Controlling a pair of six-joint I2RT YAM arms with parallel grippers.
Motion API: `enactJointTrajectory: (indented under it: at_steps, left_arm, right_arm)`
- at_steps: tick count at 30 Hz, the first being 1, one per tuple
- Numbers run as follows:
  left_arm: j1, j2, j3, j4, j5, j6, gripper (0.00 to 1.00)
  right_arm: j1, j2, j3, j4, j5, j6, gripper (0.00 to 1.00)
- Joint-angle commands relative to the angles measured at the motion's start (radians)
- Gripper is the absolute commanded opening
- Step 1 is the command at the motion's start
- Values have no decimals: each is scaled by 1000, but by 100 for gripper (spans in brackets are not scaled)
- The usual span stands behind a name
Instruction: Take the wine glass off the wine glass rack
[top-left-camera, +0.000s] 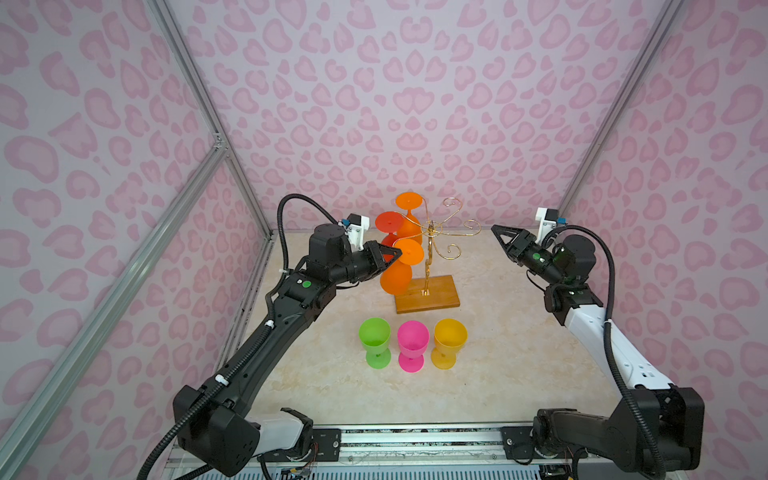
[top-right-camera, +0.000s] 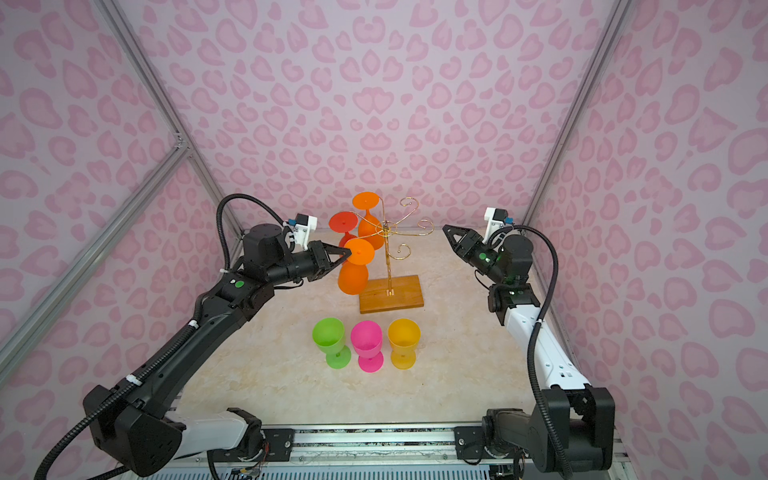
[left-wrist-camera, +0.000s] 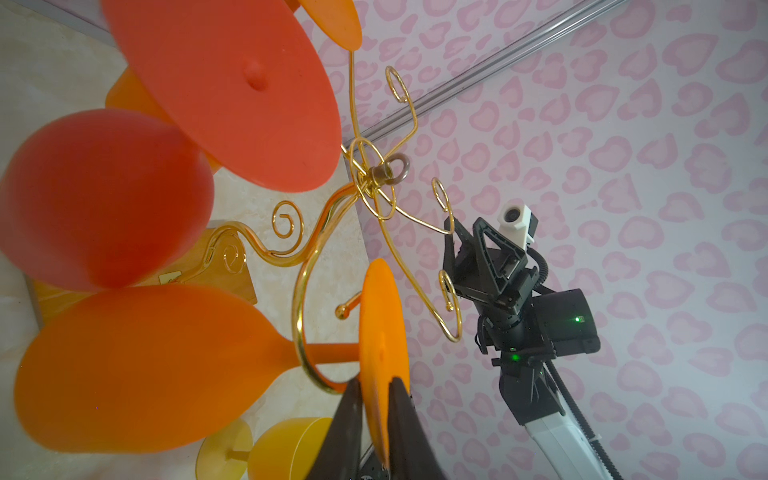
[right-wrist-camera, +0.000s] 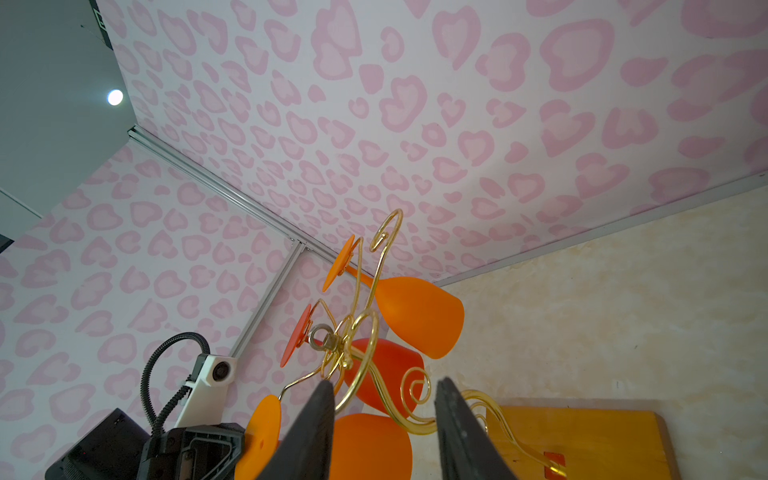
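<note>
**Left gripper's parted fingers around the foot of the nearest hanging glass, glass on the rack**

Nearest the camera, lower centre of both top views: three glasses stand upright in a row on the pale marbled tabletop (top-left-camera: 519, 353). From left to right they are a green glass (top-left-camera: 375, 338), a pink glass (top-left-camera: 412, 343) and a yellow glass (top-left-camera: 449, 338), close together.

Just behind them, centre frame, is the wine glass rack (top-left-camera: 430, 296). Its wooden base (top-right-camera: 390, 295) lies flat on the table and the gold wire post rises from it.

The wine glass (top-left-camera: 395, 278) is orange and hangs bowl-down from the rack's near-left curled arm, left of the post. In the left wrist view its stem sits inside the gold loop.

The left gripper (top-left-camera: 397, 252) reaches in from the left at the height of the glass's foot. In the left wrist view its two dark fingers (left-wrist-camera: 401, 415) sit one at each face of the orange foot disc, not yet clamped on its rim.

The right gripper (top-left-camera: 496, 230) hangs at right of centre, well apart from the rack. In the right wrist view its jaws stand parted and hold nothing.

Farther back on the rack's left side hang a red glass (top-left-camera: 389, 222) and, behind it, a second orange glass (top-left-camera: 409, 200), both bowl-down. The curled arms on the right side carry no glass.
</note>
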Motion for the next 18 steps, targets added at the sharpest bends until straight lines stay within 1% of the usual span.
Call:
enactJointTrajectory:
  at_steps: [1,11,18]
  left_arm:
    - [2,-16,-4,46,-10,-10,17]
    - [3,-19,-17,60,-31,-37,16]
    - [3,-29,-35,75,-37,-66,11]
  right_arm:
    - [1,4,-4,50,-12,3,41]
    - [1,14,-3,56,-12,7,41]
    - [1,20,-8,70,-14,14,41]
